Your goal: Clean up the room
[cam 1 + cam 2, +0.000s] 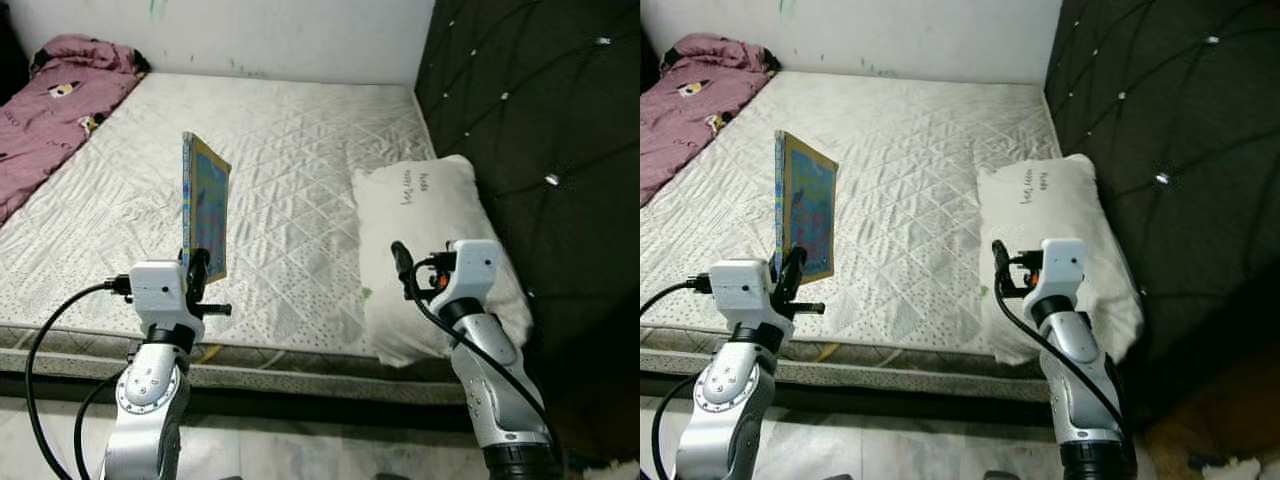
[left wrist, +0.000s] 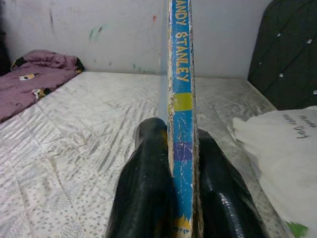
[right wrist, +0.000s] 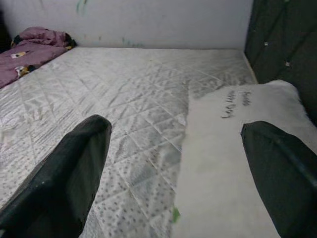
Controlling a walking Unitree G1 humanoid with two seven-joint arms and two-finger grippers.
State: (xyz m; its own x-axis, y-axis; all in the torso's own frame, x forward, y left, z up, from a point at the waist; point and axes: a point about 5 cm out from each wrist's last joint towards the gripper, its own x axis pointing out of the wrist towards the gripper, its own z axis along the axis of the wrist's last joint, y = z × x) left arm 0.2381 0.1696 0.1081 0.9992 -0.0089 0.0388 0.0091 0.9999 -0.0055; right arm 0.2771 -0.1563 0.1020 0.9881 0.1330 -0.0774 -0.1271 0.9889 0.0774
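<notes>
From the head views, a thin blue book (image 1: 205,205) is seen held upright above the near edge of the bare quilted mattress (image 1: 290,160), clamped at its lower edge by the left gripper (image 1: 197,272). The right gripper (image 1: 998,262) is raised just in front of the white pillow (image 1: 435,250), which lies against the dark tufted headboard (image 1: 540,130). A crumpled purple blanket (image 1: 55,100) is spotted at the far left corner of the bed.

In the left wrist view, the book's worn spine (image 2: 181,109) is squeezed between both black fingers (image 2: 143,188), lettering visible along it.

In the right wrist view, the fingers (image 3: 69,173) are spread wide with nothing between them, mattress and pillow (image 3: 233,163) lying beyond.
</notes>
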